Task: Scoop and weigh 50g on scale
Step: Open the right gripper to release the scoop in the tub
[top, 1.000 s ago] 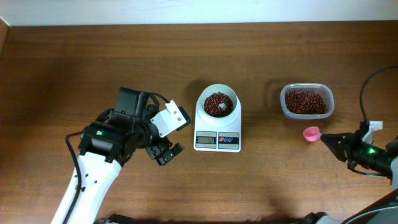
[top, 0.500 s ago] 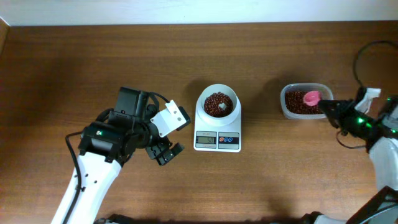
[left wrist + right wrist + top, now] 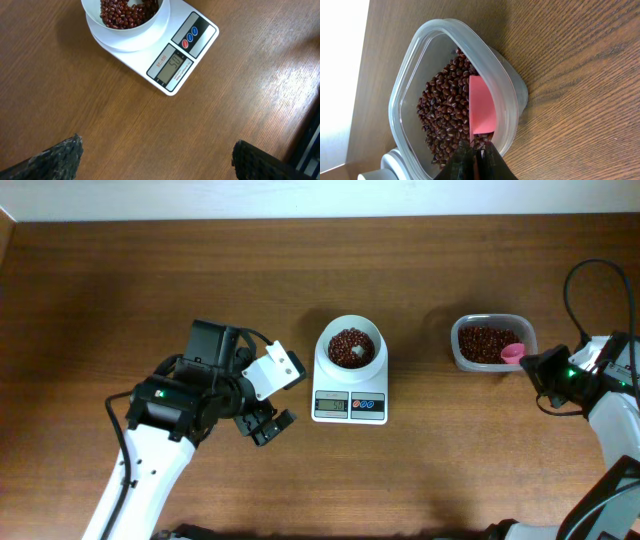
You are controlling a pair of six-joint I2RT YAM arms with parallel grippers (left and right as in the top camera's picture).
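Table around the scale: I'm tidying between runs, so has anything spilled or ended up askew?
Nothing stands out. The beans sit inside the bowl on the scale and inside the clear tub, with none loose on the table. The pink scoop is in my right gripper, dipped into the tub, at its rim.

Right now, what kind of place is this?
Probably a robotics lab bench set up for weighing food: a robot arm over a wooden table, a digital scale with a bowl of red beans, a clear tub holding beans, and a pink scoop.
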